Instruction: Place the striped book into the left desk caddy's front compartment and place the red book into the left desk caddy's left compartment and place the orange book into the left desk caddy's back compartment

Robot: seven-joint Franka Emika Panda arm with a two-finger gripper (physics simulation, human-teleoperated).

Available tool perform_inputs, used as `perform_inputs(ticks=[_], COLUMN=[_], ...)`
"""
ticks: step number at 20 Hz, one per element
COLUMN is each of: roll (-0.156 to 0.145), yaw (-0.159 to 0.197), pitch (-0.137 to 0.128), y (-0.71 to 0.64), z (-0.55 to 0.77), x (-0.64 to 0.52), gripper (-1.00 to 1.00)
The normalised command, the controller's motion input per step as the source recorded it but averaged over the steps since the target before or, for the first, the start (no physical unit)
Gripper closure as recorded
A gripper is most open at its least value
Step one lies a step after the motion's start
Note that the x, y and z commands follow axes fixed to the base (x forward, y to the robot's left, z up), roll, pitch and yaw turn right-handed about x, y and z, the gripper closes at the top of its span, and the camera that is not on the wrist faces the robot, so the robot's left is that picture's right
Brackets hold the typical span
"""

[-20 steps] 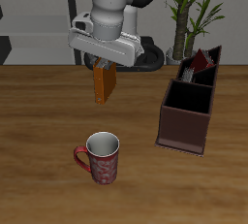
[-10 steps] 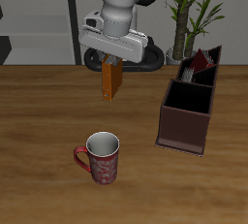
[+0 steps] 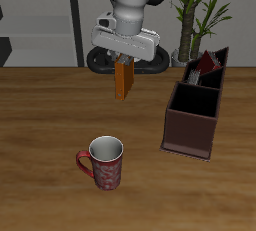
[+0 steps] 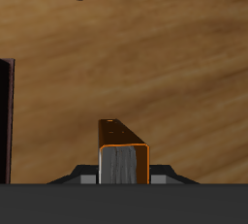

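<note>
Gripper (image 3: 124, 59): clamped on the orange book (image 3: 124, 78), hanging upright above the tabletop (image 3: 50, 115)
Left desk caddy (image 3: 192, 125): beside the book, apart; red book (image 3: 208, 65) in its rear part
Mug (image 3: 104, 162): nearer the front edge, below the book
Potted plant (image 3: 195, 10): behind the caddy
Writing: none legible

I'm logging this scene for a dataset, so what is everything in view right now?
orange book: one, orange-brown, held above the table in the hand.
red book: one, dark red, leaning inside the caddy's far end.
left desk caddy: one, maroon-brown with black inside, on the table beside the plant.
mug: one, red patterned, near the table's front edge.
plant: one, green, behind the caddy.
table: one, brown wood.
hand: one, grey, shut on the orange book, raised over the table.
</note>
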Motion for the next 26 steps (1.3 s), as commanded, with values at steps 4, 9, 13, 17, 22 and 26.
perform_inputs(ticks=[4,9,13,17,22,26], roll=[0.01,0.031,0.022,0.006,0.039,0.054], yaw=[-0.005,-0.056,-0.063,-0.045,-0.002,-0.001], pitch=[-0.033,-0.011,0.016,-0.002,-0.002,-0.004], y=[0.35,0.35,0.13,0.15,0.26,0.44], z=[-0.01,0.08,0.04,0.11,0.11,0.27], x=[-0.33,-0.22,-0.09,-0.04,-0.05,-0.04], gripper=[1.0,1.0,1.0,1.0,1.0,1.0])
